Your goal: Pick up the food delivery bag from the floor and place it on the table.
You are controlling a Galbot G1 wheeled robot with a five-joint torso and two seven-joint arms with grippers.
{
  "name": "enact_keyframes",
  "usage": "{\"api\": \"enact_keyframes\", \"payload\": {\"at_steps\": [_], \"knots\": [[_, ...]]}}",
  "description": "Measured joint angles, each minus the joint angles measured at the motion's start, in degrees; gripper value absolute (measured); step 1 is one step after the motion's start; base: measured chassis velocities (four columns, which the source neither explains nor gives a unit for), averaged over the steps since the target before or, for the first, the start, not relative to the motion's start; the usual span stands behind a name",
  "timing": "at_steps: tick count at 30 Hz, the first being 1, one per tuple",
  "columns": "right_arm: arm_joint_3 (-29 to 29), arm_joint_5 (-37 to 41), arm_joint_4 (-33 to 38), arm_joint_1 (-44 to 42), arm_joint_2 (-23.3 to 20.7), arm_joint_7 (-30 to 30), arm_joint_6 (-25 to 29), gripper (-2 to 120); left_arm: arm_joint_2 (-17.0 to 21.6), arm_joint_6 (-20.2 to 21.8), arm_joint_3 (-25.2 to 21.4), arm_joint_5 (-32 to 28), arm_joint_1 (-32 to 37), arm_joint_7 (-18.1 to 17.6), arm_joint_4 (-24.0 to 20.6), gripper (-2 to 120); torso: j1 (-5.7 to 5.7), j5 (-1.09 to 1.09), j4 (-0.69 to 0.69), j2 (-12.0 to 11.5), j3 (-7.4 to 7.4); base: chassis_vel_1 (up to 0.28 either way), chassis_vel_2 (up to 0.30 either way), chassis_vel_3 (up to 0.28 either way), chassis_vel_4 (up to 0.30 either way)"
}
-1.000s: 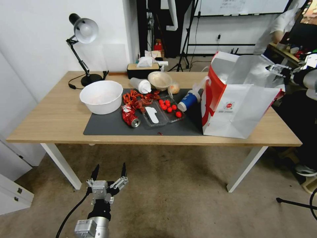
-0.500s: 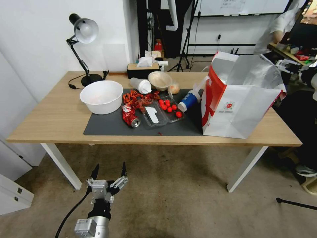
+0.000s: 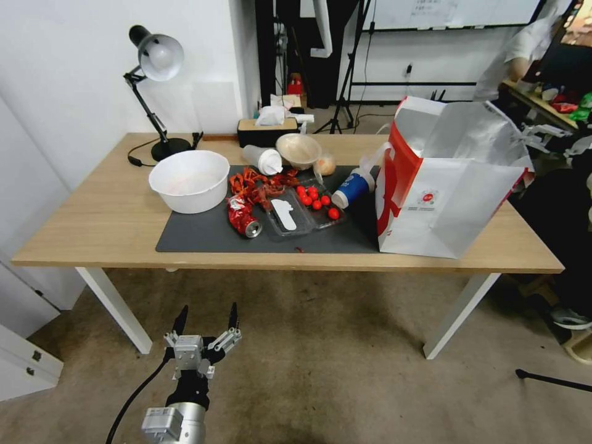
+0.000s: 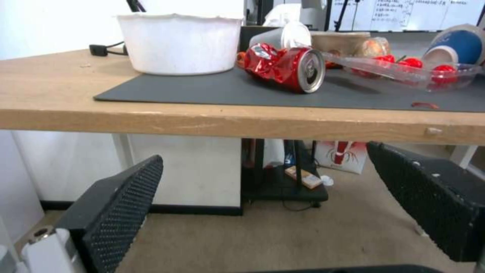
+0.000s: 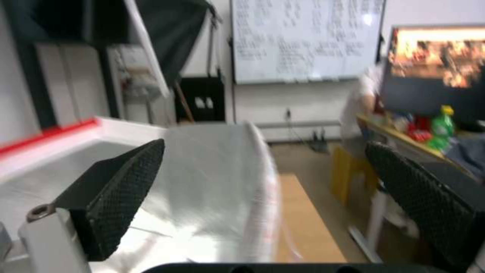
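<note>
Right gripper (image 5: 263,189) withdrew; bag (image 3: 444,185) tabled.

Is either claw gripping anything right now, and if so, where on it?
Nothing is held. The left claw hangs open above the floor. The right claw is open, beside the boxy white foil-lined delivery bag standing on the wood table.

Right gripper (image 3: 550,137) beside bag (image 3: 447,185): blurred in head view, partly cut by frame edge. Bag rim (image 5: 263,151) between right fingers (image 5: 113,193) smeared in wrist view. Bag's far side hidden behind front panel. Bag logo (image 3: 427,198) too small to read.
</note>
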Motion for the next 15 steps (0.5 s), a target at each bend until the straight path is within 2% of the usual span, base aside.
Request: {"api": "enact_keyframes", "payload": {"at_steps": [2, 4, 6, 8, 10, 12, 13, 15], "knots": [[0.09, -0.49, 0.47, -0.44, 0.22, 0.03, 0.41, 100, 0.0, -0.02, 0.0, -0.01, 0.01, 0.01, -0.03, 100, 0.0, 0.0, 0.0, 0.0, 0.0, 0.0, 0.0, 0.0, 0.0], [0.62, -4.1, 3.41, -4.28, 1.95, -0.16, 4.41, 100, 0.01, -0.13, -0.01, -0.04, 0.06, 0.09, -0.29, 100, 0.0, 0.02, -0.01, 0.0, 0.0, 0.0, 0.0, 0.0, 0.0], [0.78, -5.11, 4.17, -5.35, 2.49, -0.32, 5.38, 100, 0.0, -0.14, -0.01, -0.05, 0.07, 0.11, -0.34, 100, 0.0, 0.0, 0.0, 0.0, 0.0, 0.0, 0.0, 0.0, 0.0], [1.72, -8.18, 7.43, -10.0, 4.94, -0.68, 9.98, 100, -0.06, -0.43, -0.01, -0.05, 0.15, 0.16, -0.4, 100, 0.0, 0.02, 0.0, 0.0, 0.0, 0.0, 0.0, 0.0, 0.0], [2.13, -8.92, 8.59, -11.42, 5.65, -0.74, 10.72, 100, -0.07, -0.5, 0.01, -0.05, 0.16, 0.17, -0.4, 100, 0.0, 0.01, 0.0, 0.0, 0.0, 0.0, 0.0, 0.0, 0.0], [4.25, -12.43, 13.06, -17.33, 8.6, -1.56, 14.09, 100, -0.08, -0.76, 0.01, -0.04, 0.2, 0.28, -0.41, 100, 0.0, 0.0, -0.03, 0.0, 0.0, 0.0, 0.0, 0.0, 0.0], [4.25, -12.43, 13.06, -17.33, 8.6, -1.56, 14.09, 100, -0.08, -0.76, 0.01, -0.04, 0.2, 0.28, -0.41, 100, 0.0, 0.0, -0.03, 0.0, 0.0, 0.0, 0.0, 0.0, 0.0], [4.25, -15.97, 16.54, -21.05, 11.25, -2.18, 16.61, 100, -0.11, -0.83, -0.01, -0.02, 0.17, 0.6, -0.52, 100, 0.0, 0.0, -0.02, 0.0, 0.0, 0.0, 0.0, 0.0, 0.0]]}}
